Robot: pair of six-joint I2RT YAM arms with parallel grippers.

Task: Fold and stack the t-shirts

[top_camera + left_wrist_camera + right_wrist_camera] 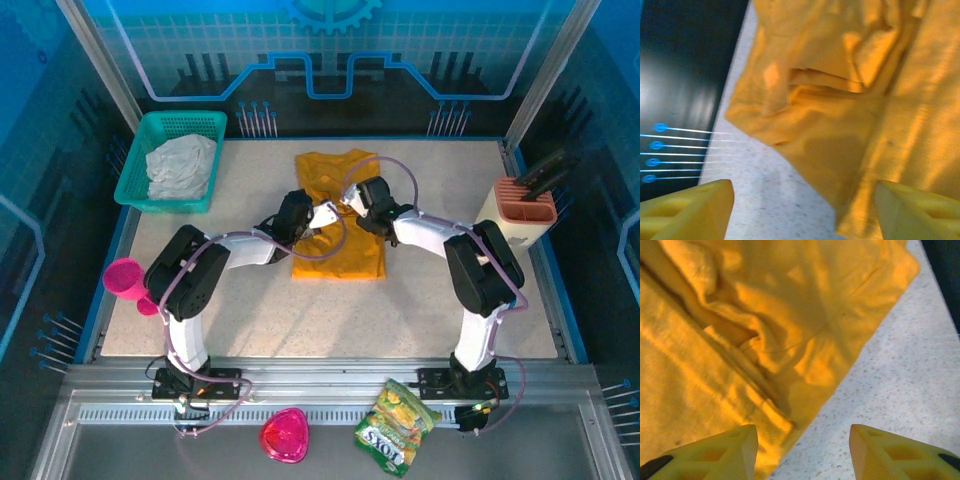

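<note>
The mustard-orange t-shirt lay flat on the desk, near the middle and a little toward the far edge. Both arms could reach it equally there, which was probably why it was spread in that spot. It looked partly folded into a narrow strip with its sides turned in, and a rumpled ridge of cloth crossed its upper half. The left jaws and the right jaws hung close together just above that ridge, at the shirt's centre. From the left wrist, the yellow fingers stood well apart with only cloth and bare desk below them. From the right wrist, the fingers were likewise spread over the shirt's edge, gripping nothing. Open jaws so low over the cloth suggested either that the fold was meant to rest under its own weight or that a fresh pinch was being lined up; which of the two could not be told. The teal basket at the far left held a pale grey garment, likely next in line and well apart from the orange one. The pink goblet stood at the left edge, away from the work.
</note>
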